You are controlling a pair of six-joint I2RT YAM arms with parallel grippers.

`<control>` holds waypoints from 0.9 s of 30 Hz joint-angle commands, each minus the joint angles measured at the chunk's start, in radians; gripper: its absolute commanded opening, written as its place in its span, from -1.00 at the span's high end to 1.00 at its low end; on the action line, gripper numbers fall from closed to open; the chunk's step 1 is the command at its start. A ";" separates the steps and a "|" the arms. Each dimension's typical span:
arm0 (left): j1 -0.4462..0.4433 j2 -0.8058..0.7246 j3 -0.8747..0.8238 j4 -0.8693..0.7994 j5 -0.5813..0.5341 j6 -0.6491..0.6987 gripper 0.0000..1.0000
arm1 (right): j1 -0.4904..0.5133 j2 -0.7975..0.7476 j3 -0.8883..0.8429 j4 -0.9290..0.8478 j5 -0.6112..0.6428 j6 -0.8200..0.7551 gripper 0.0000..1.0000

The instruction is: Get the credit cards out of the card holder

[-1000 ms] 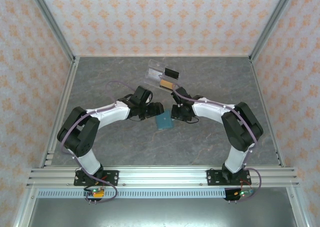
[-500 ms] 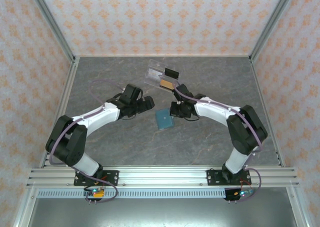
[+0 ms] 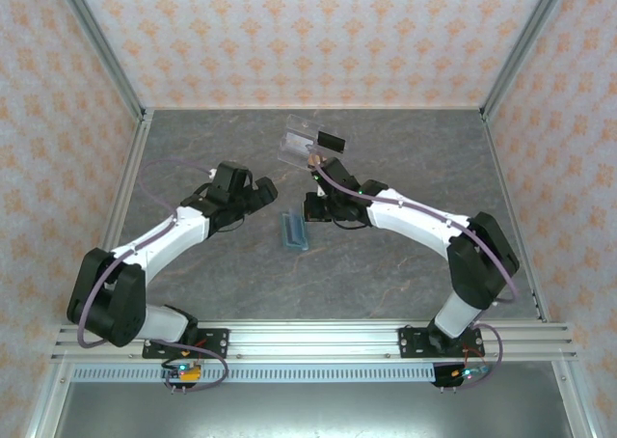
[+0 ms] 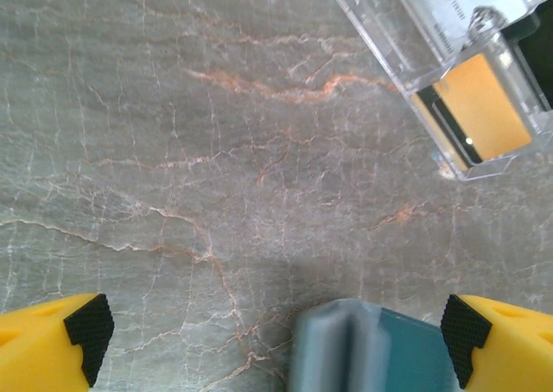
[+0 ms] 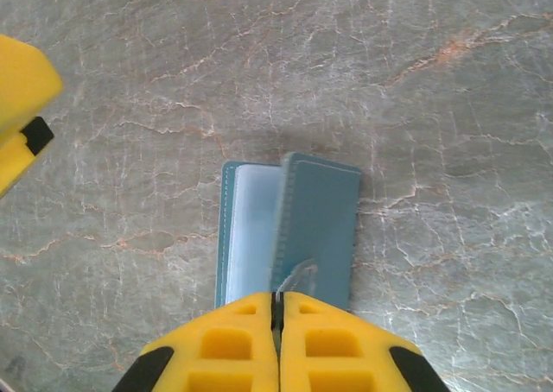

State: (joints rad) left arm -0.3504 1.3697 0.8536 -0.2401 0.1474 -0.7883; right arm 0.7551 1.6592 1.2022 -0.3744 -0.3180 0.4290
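Between the spread fingers of the left gripper [image 3: 258, 189], which hangs released and holds nothing, the near end of the card holder [image 5: 315, 228] shows close to the fingertips but untouched by them. On the holder's other side, the right gripper [image 5: 277, 301] has its fingers clenched flat together. The raised edge of the teal cover runs straight into the seam between them, so it appears to be pinching that cover and propping the holder half open on the grey stone table [image 4: 173, 150], with the paler lining to the left of its fingers.

I judge the job to be well along. Beyond the left gripper and off to its right lies a clear plastic piece [image 4: 363, 16]. With it are an orange card [image 4: 482, 107] with a dark stripe, a pale printed card [image 4: 449, 16] and a black card [image 3: 331, 141], all well apart from the holder. The lining ahead of the right gripper looks bare, with no card edge poking out. The pockets behind the lifted cover are hidden, so I cannot tell whether any card is inside. What seems left is to check those pockets. Nothing lies between either gripper and the holder; the only crowding to watch is how near the two grippers are to each other
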 commanded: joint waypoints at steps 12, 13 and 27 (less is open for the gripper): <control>-0.016 0.029 -0.040 0.050 0.135 0.036 -0.73 | -0.055 0.008 -0.046 -0.044 0.167 0.007 0.90; -0.025 0.044 -0.036 0.064 0.159 0.042 -0.63 | -0.065 0.005 -0.061 -0.041 0.164 0.010 0.90; -0.187 0.325 0.146 0.163 0.295 0.062 0.42 | -0.135 0.045 -0.142 -0.038 0.165 0.071 0.89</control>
State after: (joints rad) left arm -0.5205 1.6630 0.9508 -0.1226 0.4049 -0.7319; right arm 0.6270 1.6871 1.0698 -0.4046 -0.1822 0.4786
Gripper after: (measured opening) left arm 0.306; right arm 0.058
